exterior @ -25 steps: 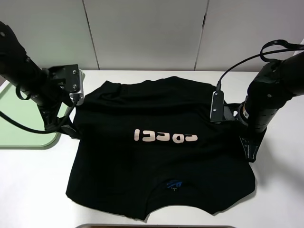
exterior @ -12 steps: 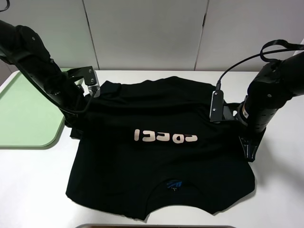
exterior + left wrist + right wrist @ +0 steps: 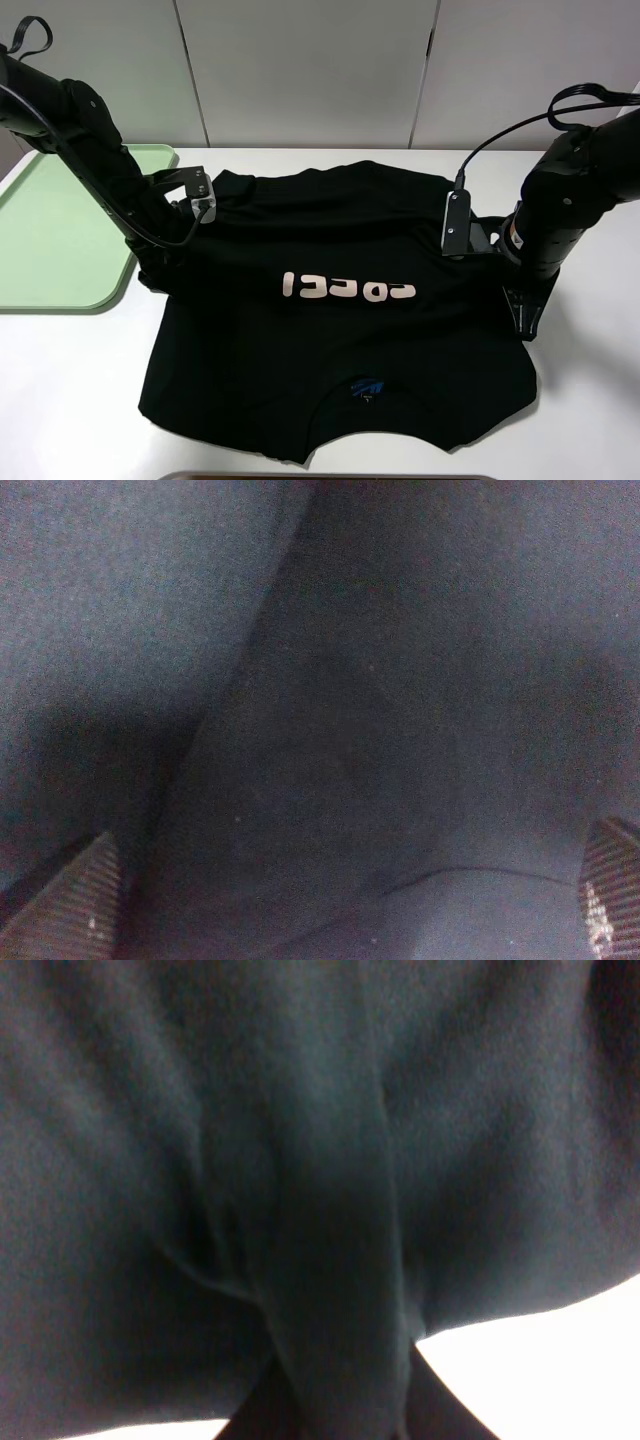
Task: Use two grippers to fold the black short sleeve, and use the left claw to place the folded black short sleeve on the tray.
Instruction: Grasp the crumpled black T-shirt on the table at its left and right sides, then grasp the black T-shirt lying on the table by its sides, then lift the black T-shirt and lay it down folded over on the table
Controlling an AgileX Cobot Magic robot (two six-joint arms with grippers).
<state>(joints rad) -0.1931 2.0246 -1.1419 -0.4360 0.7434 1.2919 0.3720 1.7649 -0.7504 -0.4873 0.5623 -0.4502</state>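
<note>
**Exterior high view: shirt flat on the table, right claw pinched on, left claw spread wide**

Nearest the camera lies the collar end of the black short sleeve (image 3: 340, 340), with its blue neck label (image 3: 368, 388) showing. The pink lettering (image 3: 348, 289) runs across the chest just beyond it. The shirt lies spread on the white table (image 3: 70, 400), unfolded, and none of it is on the tray.

Further back, one arm stands at each side edge of the shirt. The right gripper (image 3: 524, 318) is down at the cloth's right border. In its wrist view a ridge of fabric gathers and narrows into the claw, so it looks clamped on a pinch of the shirt. The left gripper (image 3: 155, 268) sits at the left border. Its wrist view shows two ribbed finger pads (image 3: 70, 900) far apart, with smooth black cloth and a seam between them, so it is released and grips nothing.

Beyond the left arm, the pale green tray (image 3: 50, 250) lies beside the shirt's left side, bare.

The fold looks about to begin, and the sides are uneven. If the right claw lifts before the left closes, the shirt would probably drag and skew across the table. The left fingers could also close on flat cloth and catch only the top layer, or slip off it. Its arm works close to the tray's rim, so a wide swing could nudge the tray.
</note>
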